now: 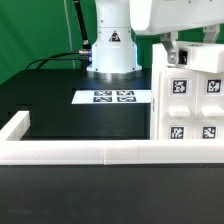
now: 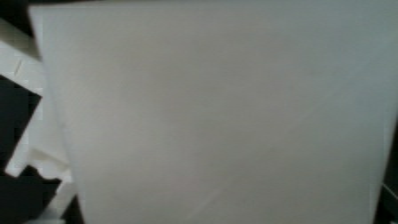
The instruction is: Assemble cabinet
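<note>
The cabinet is a large white box with black-and-white marker tags on its front. It stands on the black mat at the exterior view's right, against the front rail. My gripper hangs straight down over the cabinet's top left corner. Its fingers hold a separate white block on top of the cabinet. In the wrist view the block's blurred plain white top fills almost the whole picture and the fingers do not show.
A low white rail frames the black mat along the front and the left. The marker board lies flat behind the mat's middle. The arm's white base stands behind it, with cables to its left.
</note>
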